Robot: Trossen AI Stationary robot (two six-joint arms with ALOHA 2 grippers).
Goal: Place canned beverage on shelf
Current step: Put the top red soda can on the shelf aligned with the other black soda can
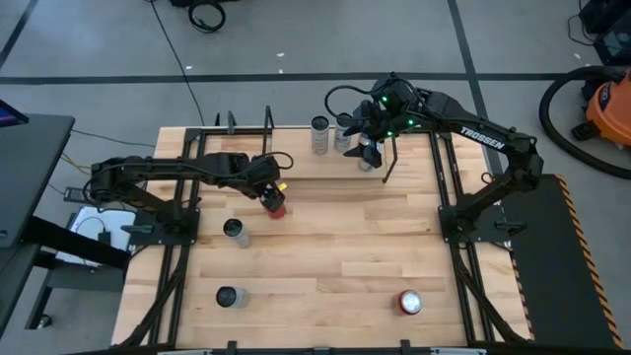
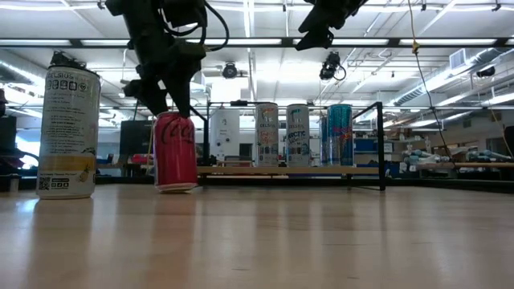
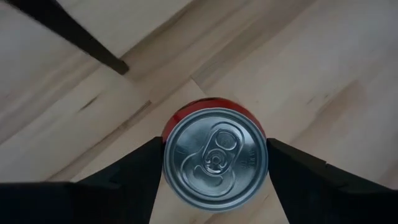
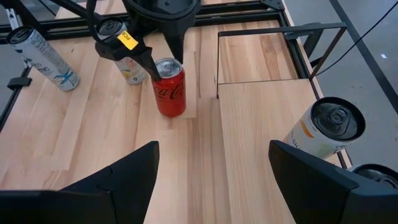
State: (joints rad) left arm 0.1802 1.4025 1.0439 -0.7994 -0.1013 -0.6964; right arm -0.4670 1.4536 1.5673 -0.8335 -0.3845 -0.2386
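High view straight down over worktop; low view level at its surface; left wrist close above red can; right wrist farther, sharing it

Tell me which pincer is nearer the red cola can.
Left. The left pincer straddles the red cola can from above; the right pincer hangs far off, above the shelf.

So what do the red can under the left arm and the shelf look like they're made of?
The red can looks like thin aluminium: a bare, brushed silver lid with a pull tab and a glossy red printed wall. The shelf seems to be a pale, matt wood board, with thin black rods at its ends that are probably painted metal. The table is light jointed wood planks.
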